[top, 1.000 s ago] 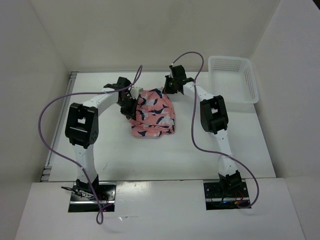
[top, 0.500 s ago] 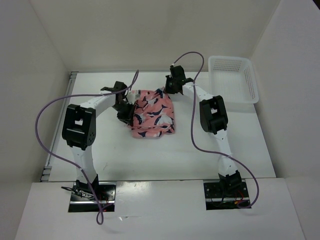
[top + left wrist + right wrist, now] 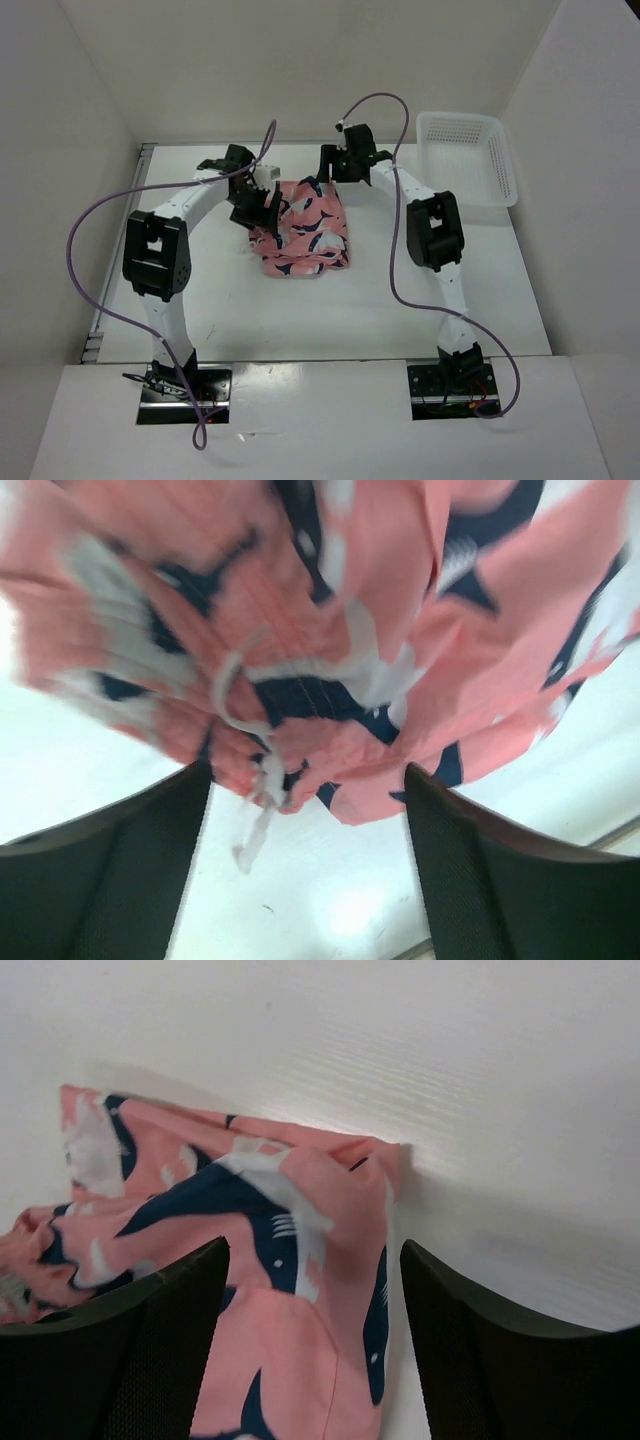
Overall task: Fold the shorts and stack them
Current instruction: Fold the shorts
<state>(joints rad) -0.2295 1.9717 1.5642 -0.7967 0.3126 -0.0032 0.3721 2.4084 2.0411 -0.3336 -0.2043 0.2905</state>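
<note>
**Shorts bunched up mid-worktop, both claws open around them**

In the top view, the shorts [image 3: 308, 232] are a rumpled, half-folded heap around the middle of the worktop [image 3: 300, 310], slightly toward the far side. They're coral pink with the navy-and-white fish print. The layers are stacked unevenly, and the near edge looks thicker and more wrinkled than the rest. The white mesh basket [image 3: 462, 160] sits off in the far right corner, well apart from the shorts.

The left arm curls in from the left, so its claw [image 3: 308, 775] is right at the left side of the heap. The wrist cam there is pretty blurry, but you can see both fingers spread wide. The gathered, bunched cloth fills the view just past the tips. A white drawstring [image 3: 250, 825] dangles down in the gap between the fingers. I honestly can't tell if the cloth is touching either finger, but the claw isn't clamped on anything.

The right claw [image 3: 315, 1250] is at the far edge of the shorts, toward their right corner. Its fingers are also wide apart with nothing pinched. Under them, a flat corner of the shorts lies on the worktop, with bare white surface beyond it.
</note>
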